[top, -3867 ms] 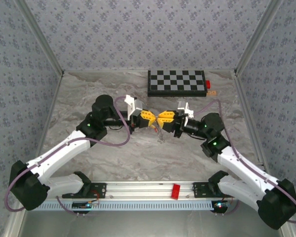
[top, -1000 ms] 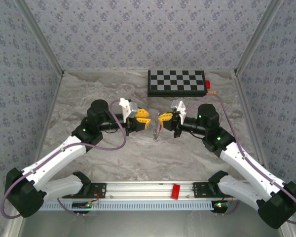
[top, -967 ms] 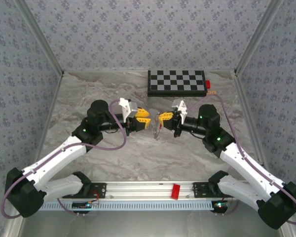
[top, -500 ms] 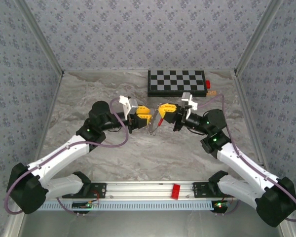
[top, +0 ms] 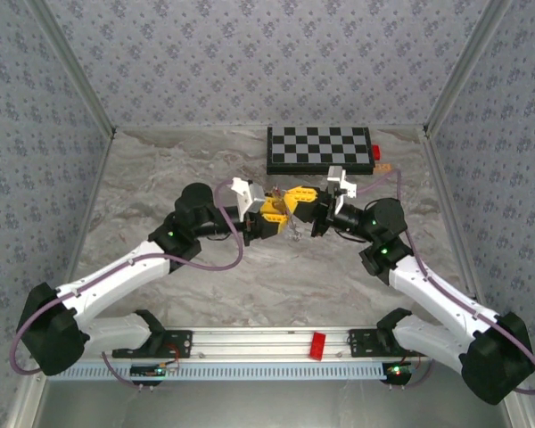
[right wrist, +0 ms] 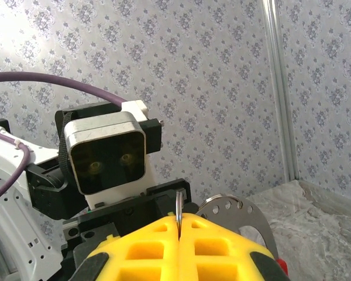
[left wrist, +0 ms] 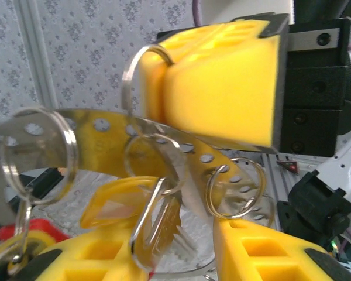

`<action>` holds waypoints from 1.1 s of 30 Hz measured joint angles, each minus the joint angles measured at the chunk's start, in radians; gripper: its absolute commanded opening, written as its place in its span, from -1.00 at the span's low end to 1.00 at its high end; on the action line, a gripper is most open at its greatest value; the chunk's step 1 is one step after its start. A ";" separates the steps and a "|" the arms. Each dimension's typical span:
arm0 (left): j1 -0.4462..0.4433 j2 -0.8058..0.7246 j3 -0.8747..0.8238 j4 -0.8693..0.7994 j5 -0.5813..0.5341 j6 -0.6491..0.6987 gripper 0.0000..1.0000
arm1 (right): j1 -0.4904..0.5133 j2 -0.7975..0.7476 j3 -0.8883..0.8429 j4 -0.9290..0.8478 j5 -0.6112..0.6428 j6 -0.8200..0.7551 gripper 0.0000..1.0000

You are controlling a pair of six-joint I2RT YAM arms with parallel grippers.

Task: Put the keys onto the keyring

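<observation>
right gripper (right wrist: 179,219) is clenched on a small split ring (left wrist: 134,70) above the keyring (left wrist: 105,126). the key (left wrist: 155,231) hangs lengthwise down between the half-parted fingers of the left gripper (top: 269,217); whether they grip anything i cannot tell.

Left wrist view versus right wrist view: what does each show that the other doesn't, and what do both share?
The left wrist view adds a key dangling from a split ring, further rings strung beside it, and the left hand's fingers at the bottom. The right wrist view adds the left arm's camera housing. Shared: a purple cable, the marble table, the keyring's perforated band and the right hand shut on a thin ring.
</observation>
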 measured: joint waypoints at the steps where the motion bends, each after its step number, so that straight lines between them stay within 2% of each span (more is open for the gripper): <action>1: 0.000 0.000 0.000 -0.002 -0.009 0.004 -0.31 | 0.000 0.000 0.000 0.000 -0.001 0.000 -1.00; 8: 0.001 -0.011 0.000 -0.008 -0.053 0.021 -0.29 | 0.000 0.000 -0.002 0.002 -0.008 0.004 -1.00; 10: 0.001 -0.014 0.000 -0.008 -0.056 0.025 -0.20 | 0.000 0.000 -0.003 0.002 -0.013 0.005 -1.00; 14: 0.001 -0.014 0.000 -0.008 -0.056 0.029 -0.26 | 0.000 0.000 -0.003 0.003 -0.024 0.011 -1.00; 16: 0.001 -0.014 0.000 -0.008 -0.056 0.026 -0.48 | 0.000 0.000 -0.003 0.003 -0.028 0.012 -1.00; 18: 0.001 -0.014 0.000 -0.005 -0.052 0.031 -0.56 | 0.000 0.000 -0.003 0.003 -0.031 0.012 -1.00; 20: 0.001 -0.014 0.000 -0.002 -0.050 0.032 -0.80 | 0.000 0.000 -0.003 0.003 -0.032 0.011 -1.00; 22: 0.001 -0.014 0.000 0.003 -0.040 0.033 -0.88 | 0.000 0.000 -0.005 0.003 -0.034 0.011 -1.00; 26: 0.001 -0.021 0.000 0.006 -0.029 0.036 -1.00 | 0.000 -0.002 -0.006 0.002 -0.034 0.011 -1.00; 33: 0.001 -0.051 -0.012 -0.005 -0.030 0.047 -1.00 | -0.007 -0.012 -0.019 -0.003 -0.034 0.011 -1.00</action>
